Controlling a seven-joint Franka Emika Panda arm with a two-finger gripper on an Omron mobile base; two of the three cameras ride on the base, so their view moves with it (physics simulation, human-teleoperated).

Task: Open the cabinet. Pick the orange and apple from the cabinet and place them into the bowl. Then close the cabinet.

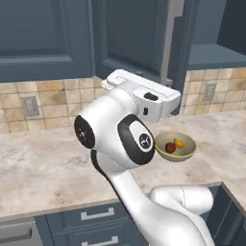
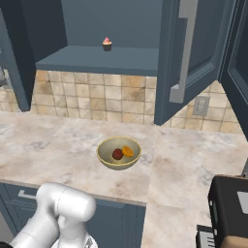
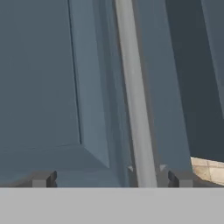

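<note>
now open gripper (image 3: 109, 179) faces cabinet (image 3: 52, 87) door — fruit bowled.

Apple (image 2: 117, 154) left of orange (image 2: 128, 151) in bowl (image 2: 107, 145) below open cabinet (image 2: 193, 58)

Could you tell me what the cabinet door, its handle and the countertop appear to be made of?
The cabinet door looks like painted wood or board: flat matte slate-blue with a recessed panel. Its handle seems brushed metal, a plain silvery bar with a soft sheen. The countertop resembles polished stone, beige with mottled grey veining. All of it is rendered, so these are only looks.
</note>
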